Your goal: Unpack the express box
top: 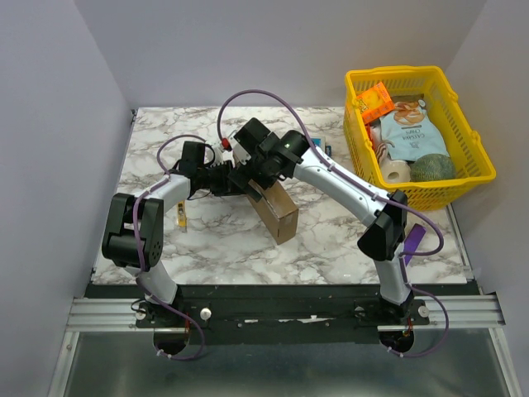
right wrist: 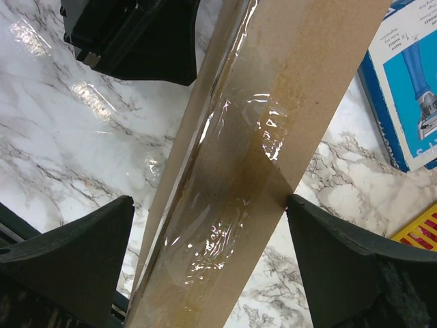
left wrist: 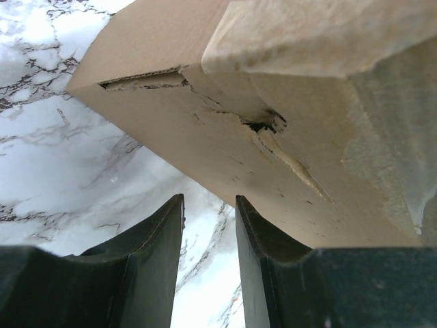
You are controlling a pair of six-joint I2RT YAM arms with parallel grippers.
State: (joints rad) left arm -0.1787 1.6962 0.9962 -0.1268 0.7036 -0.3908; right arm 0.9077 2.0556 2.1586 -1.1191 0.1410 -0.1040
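The express box (top: pixel 277 211) is a plain brown cardboard mailer that stands tilted on one edge at mid-table. My right gripper (top: pixel 258 175) is over its far top end. In the right wrist view the gripper (right wrist: pixel 210 198) is open wide and straddles the box's taped edge (right wrist: pixel 273 102); the right finger touches the cardboard, the left one stands off it. My left gripper (top: pixel 234 179) is at the box's left side. In the left wrist view its fingers (left wrist: pixel 208 201) stand a narrow gap apart with only marble between them, just under the box's torn face (left wrist: pixel 205 137).
A yellow plastic basket (top: pixel 479 157) with snack packs and rolls stands at the back right. A blue box with a white label (right wrist: pixel 403 89) lies on the table beside the basket. A small yellow item (top: pixel 180 217) lies left of the box, near the left arm.
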